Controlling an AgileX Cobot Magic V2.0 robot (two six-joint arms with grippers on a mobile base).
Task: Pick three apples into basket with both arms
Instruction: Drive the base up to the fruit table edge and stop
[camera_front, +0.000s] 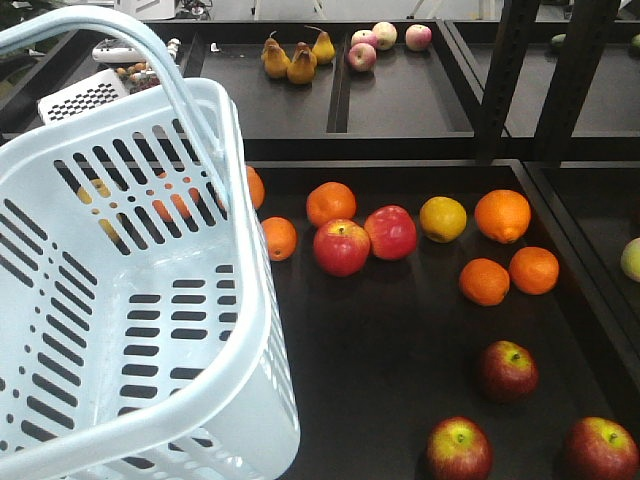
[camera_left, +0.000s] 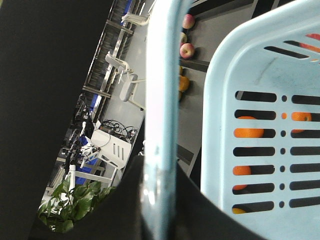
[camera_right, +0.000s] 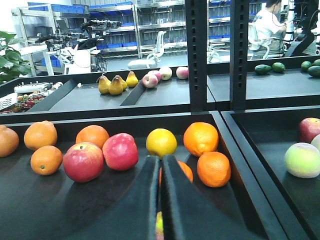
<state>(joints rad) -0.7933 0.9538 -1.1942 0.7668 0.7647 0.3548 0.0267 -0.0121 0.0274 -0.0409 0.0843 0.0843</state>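
Basket (camera_front: 258, 300) is empty, held by its handle (camera_left: 160, 100) in the clenched left gripper (camera_left: 158, 200). Three dark apples (camera_front: 507, 370) lie well right of the basket, each apart from the others. Right gripper (camera_right: 160, 167) is pressed closed and empty. Advise opening it wide, then lowering it squarely over the apple nearest the basket.

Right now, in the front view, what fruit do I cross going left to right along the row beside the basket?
small orange → round red apple → pink-red apple → yellow fruit → large orange
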